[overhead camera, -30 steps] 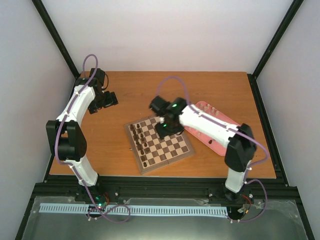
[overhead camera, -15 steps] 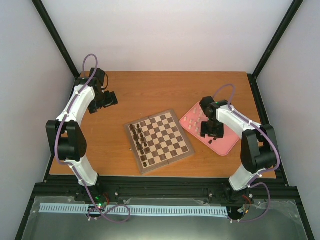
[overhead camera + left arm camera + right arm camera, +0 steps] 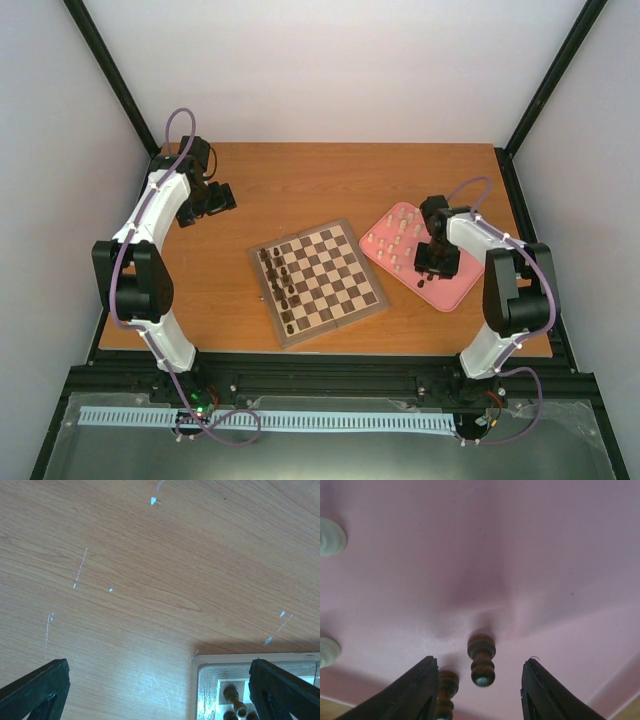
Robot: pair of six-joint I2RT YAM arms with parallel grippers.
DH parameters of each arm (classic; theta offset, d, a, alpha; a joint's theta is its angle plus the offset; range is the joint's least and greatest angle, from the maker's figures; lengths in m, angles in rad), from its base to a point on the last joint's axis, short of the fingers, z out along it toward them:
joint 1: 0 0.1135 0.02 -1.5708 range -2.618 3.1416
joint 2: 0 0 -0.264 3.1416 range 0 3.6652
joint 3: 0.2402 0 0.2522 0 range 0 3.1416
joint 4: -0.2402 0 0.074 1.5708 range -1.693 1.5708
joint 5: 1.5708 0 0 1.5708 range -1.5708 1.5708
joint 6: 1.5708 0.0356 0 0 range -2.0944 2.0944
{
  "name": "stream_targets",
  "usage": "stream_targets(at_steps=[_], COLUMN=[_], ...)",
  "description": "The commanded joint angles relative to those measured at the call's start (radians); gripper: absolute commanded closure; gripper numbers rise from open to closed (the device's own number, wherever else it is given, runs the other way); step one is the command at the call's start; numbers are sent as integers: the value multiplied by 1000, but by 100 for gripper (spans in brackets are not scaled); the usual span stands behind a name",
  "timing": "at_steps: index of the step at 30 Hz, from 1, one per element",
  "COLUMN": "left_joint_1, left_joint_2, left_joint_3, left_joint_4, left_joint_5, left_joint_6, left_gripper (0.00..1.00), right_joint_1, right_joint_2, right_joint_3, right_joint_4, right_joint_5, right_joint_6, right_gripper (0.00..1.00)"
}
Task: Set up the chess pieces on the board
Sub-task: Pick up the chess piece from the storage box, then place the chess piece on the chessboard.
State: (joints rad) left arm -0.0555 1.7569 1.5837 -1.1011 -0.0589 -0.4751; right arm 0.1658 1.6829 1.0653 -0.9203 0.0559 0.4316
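Note:
The board (image 3: 318,280) lies mid-table with several dark brown chess pieces (image 3: 280,285) along its left side. Pale cream pieces (image 3: 400,235) stand on the pink tray (image 3: 455,290). My right gripper (image 3: 437,262) hangs low over that tray. In the right wrist view its jaws (image 3: 479,661) stand open on either side of one upright dark piece (image 3: 481,666) without touching it. A second dark piece (image 3: 447,685) stands by the left finger. My left gripper (image 3: 205,200) is open over bare table at the back left, nothing between its fingers (image 3: 35,685).
The board's corner (image 3: 240,672) with dark pieces (image 3: 235,697) shows at the bottom of the left wrist view. Many cream pieces (image 3: 330,536) stand left of the right gripper. The tray sits near the table's right edge.
My right arm swung from the board's top edge across to the pink tray and lowered over a dark piece, its jaws narrowing. The left arm has not moved.

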Motion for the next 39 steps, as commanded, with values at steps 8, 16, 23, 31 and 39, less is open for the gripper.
stream_targets(at_steps=[8, 16, 23, 31, 39], left_joint_1=[-4, -5, -6, -6, -6], left_joint_2=[26, 34, 28, 25, 26], left_joint_3=[47, 53, 55, 59, 70], left_joint_4=[-16, -18, -20, -17, -16], left_joint_5=[-4, -6, -9, -8, -5], left_joint_6=[-2, -2, -2, -5, -5], left_gripper=[0, 0, 0, 0, 0], right_joint_1=[-36, -44, -16, 305, 693], right_joint_2=[40, 39, -26, 14, 170], right_joint_3=[-15, -14, 84, 330, 520], right_joint_4=[45, 46, 0, -151, -257], right_joint_5=[-41, -36, -6, 18, -16], right_joint_6=[-2, -3, -25, 30, 38], right_gripper=[71, 97, 97, 97, 97])
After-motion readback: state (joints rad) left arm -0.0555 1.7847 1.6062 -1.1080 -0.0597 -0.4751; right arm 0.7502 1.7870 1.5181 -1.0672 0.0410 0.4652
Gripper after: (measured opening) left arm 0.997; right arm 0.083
